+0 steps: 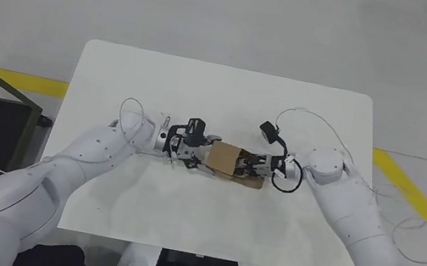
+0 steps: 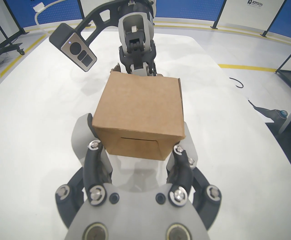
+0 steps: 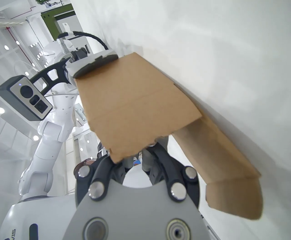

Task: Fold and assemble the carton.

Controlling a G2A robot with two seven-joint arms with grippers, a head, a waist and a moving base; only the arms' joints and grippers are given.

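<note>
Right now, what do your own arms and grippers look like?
The left arm and right arm have smooth white shells trailing thin white cables. The left gripper and right gripper have grey metal plates, black linkage fingers and silver screws. Each wrist carries a grey camera on a black bracket.

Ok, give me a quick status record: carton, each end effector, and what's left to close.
carton: brown, squared up, mid-table, between both arms
closed end: tucked shut, facing the left end effector
open end: long flap hanging loose, its tab not tucked
left end effector: fingers clamp the carton's sides at the closed end
right end effector: at the open end, partly behind cardboard; grip unclear
</note>
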